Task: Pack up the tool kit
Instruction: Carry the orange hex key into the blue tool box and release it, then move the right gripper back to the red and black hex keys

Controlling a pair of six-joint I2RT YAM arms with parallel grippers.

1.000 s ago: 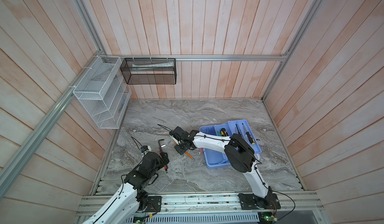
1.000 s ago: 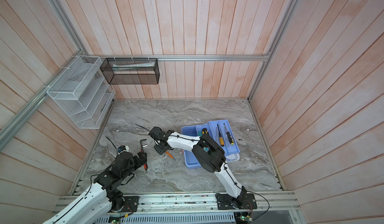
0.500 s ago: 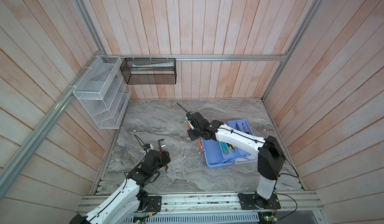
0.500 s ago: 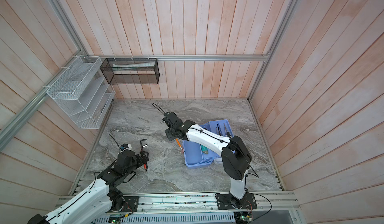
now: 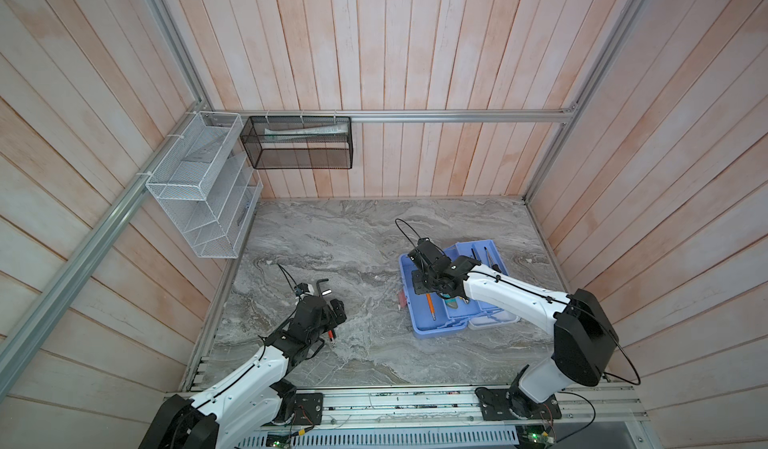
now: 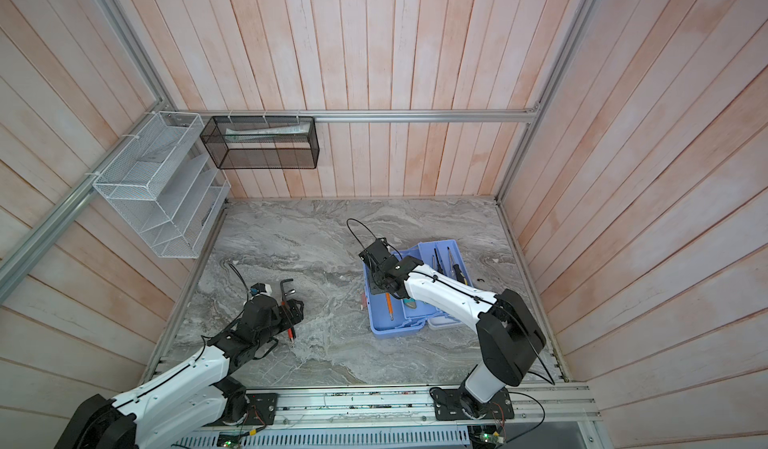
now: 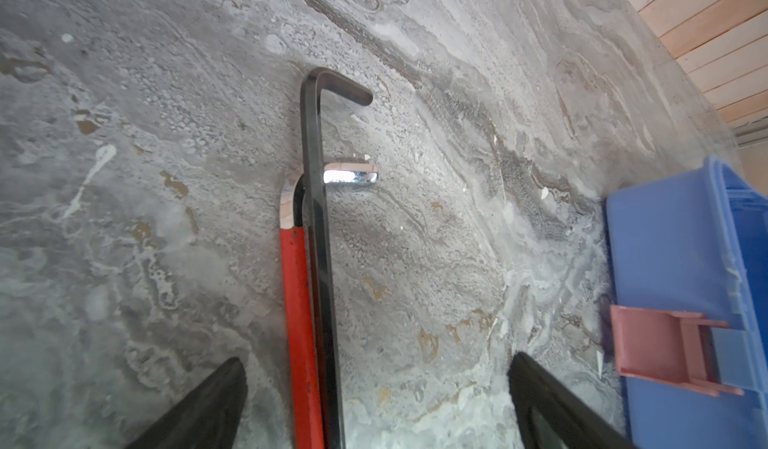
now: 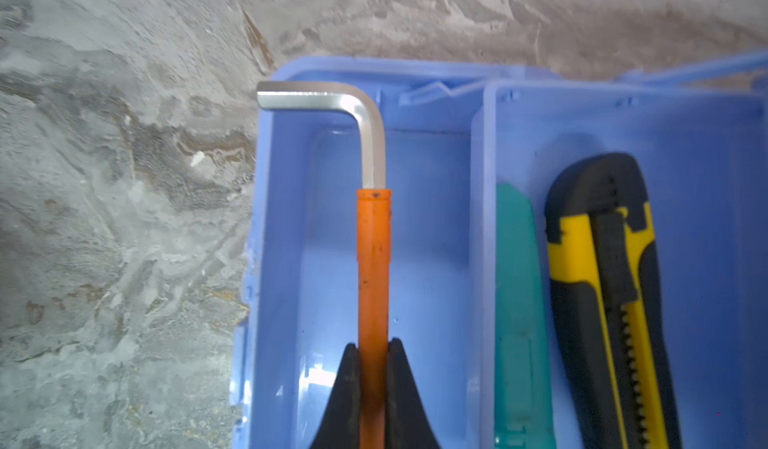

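The right tool (image 8: 373, 345) is pinched shut on the sleeve of the orange-sleeved L-shaped steel hex key (image 8: 374, 260), stiff, light, likely slick where bare, over the light blue plastic toolbox base (image 8: 415, 75); the left tool (image 7: 376, 359) gapes empty above a black L-shaped hex key (image 7: 316, 218) on the grey marble worktop (image 7: 124, 135).

Light blue toolbox (image 5: 436, 329) open: teal tool (image 8: 519, 301), yellow-black knife (image 8: 602, 280) in tray (image 8: 706, 168), orange-sleeved hex key (image 8: 374, 268) over adjoining compartment. Black hex key (image 7: 318, 218) and red-sleeved hex key (image 7: 299, 322) lie touching outside it.

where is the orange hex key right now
The orange hex key is clamped in the right gripper, over the blue toolbox on the right in both top views.
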